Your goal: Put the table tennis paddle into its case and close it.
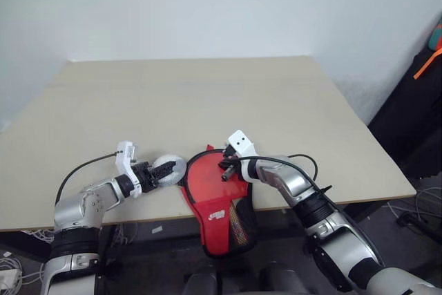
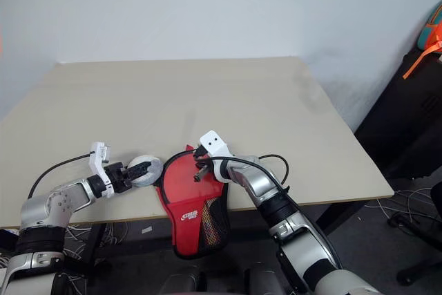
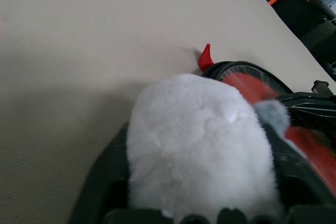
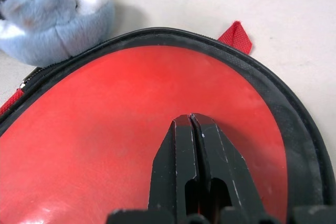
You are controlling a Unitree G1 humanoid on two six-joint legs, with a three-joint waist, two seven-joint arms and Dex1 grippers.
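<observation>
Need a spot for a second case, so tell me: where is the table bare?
Bare: the table from the case back to the wall edge, and both far corners. Crowded: the near edge, where the fluffy ball, the case and both hands meet.

A pale beige worktop [image 1: 207,94] stands against a plain white wall [image 1: 207,5], a faint seam running across it near the far edge. Even, soft light falls on both. To the right stands dark furniture [image 1: 414,115] with an orange strap [image 1: 427,63] on it, and cables [image 1: 414,212] lie on the grey floor [image 1: 400,240] below.
</observation>
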